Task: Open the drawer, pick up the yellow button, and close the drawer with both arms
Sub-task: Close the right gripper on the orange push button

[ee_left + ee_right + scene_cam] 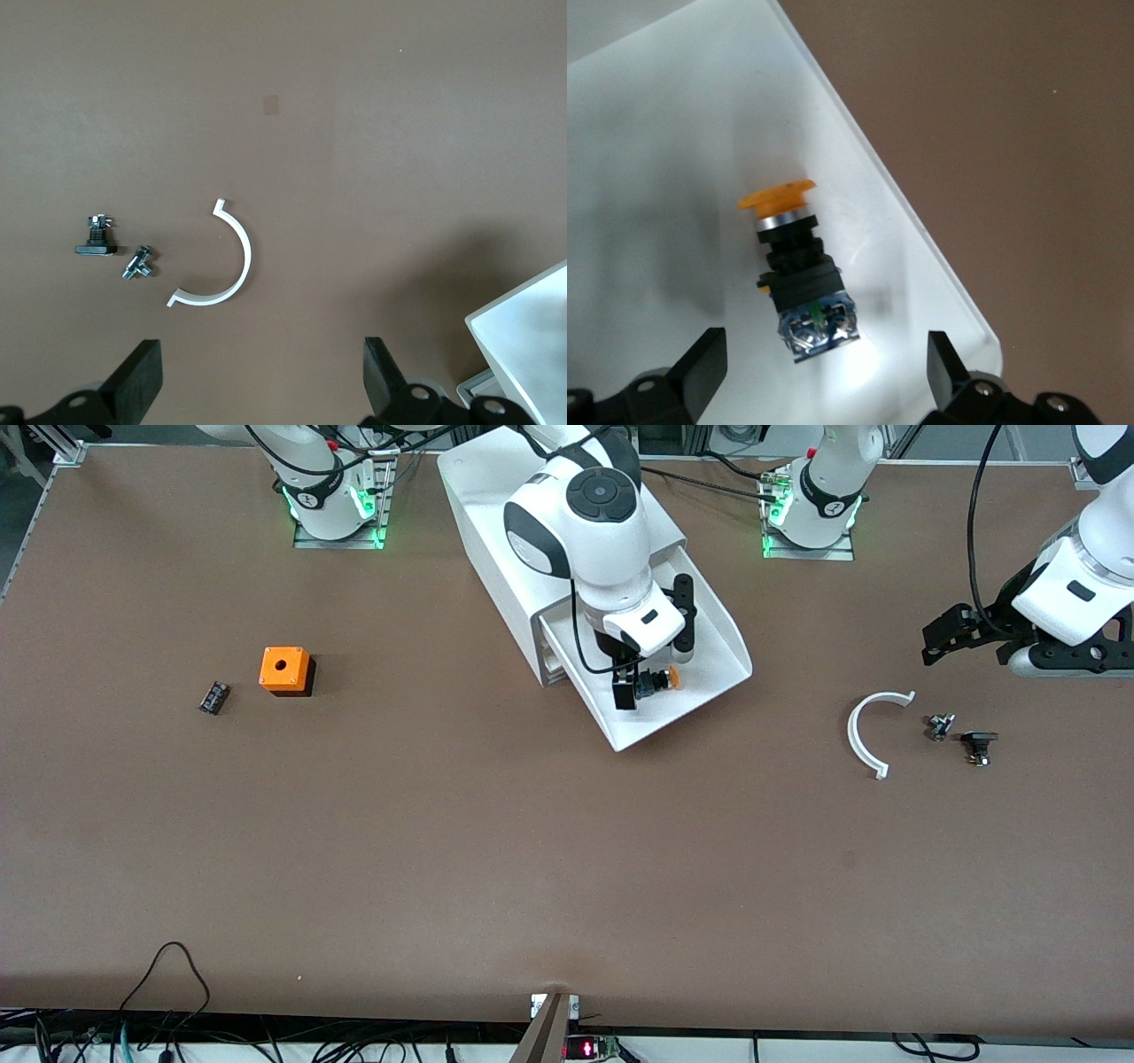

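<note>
The top drawer point(709, 682) of the white cabinet point(496, 522) stands pulled out. The button point(660, 680) lies on its side in the drawer, its orange cap toward the left arm's end of the table. My right gripper point(654, 671) is open above the button and coming down to it, its fingers not yet on either side of it. The right wrist view shows the button point(793, 266) on the drawer floor point(664, 133), just ahead of the open right gripper point(824, 350). My left gripper point(935, 638) hangs open and empty over the table at the left arm's end and waits; it also shows in the left wrist view point(261, 354).
A white arc piece point(864, 735) and two small dark parts point(941, 726) point(979, 744) lie under the left gripper's area. An orange cube with a hole point(285, 670) and a small black part point(213, 696) lie toward the right arm's end.
</note>
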`<act>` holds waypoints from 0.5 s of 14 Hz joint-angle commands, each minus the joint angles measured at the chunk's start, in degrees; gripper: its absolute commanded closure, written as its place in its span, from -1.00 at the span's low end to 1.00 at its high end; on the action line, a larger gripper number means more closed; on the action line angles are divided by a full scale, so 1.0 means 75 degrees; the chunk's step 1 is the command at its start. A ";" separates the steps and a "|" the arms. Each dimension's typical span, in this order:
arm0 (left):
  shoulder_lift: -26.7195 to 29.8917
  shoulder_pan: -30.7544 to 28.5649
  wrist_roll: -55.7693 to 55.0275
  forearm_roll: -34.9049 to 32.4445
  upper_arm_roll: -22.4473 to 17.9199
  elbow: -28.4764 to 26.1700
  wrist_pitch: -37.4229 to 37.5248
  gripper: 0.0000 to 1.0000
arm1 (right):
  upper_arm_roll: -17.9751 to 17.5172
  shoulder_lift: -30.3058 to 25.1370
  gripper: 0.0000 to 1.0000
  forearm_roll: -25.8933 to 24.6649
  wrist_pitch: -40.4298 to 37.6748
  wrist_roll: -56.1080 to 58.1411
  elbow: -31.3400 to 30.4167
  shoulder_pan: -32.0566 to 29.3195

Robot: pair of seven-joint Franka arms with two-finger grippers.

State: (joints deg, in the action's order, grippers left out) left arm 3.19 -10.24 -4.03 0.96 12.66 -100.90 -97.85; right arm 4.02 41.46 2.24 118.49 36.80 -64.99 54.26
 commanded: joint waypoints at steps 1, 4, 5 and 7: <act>-0.0016 0.0053 -0.0095 -0.0222 -0.0024 0.0035 0.0120 -1.00 | 0.0039 0.0389 -1.00 0.0076 -0.0119 0.0155 0.0333 0.0229; -0.0016 0.0053 -0.0107 -0.0222 -0.0024 0.0058 0.0121 -1.00 | 0.0062 0.0460 -0.63 0.0064 -0.0118 0.0225 0.0333 0.0265; -0.0016 0.0053 -0.0107 -0.0222 -0.0036 0.0058 0.0132 -1.00 | 0.0074 0.0449 -0.24 0.0053 -0.0142 0.0284 0.0333 0.0265; -0.0027 0.0053 -0.0107 -0.0222 -0.0059 0.0070 0.0167 -1.00 | 0.0097 0.0425 0.13 0.0018 -0.0165 0.0296 0.0333 0.0254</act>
State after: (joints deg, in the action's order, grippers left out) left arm 3.18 -10.24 -4.09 0.96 12.56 -100.91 -97.61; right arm 4.08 43.70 2.23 118.41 37.65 -64.28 56.01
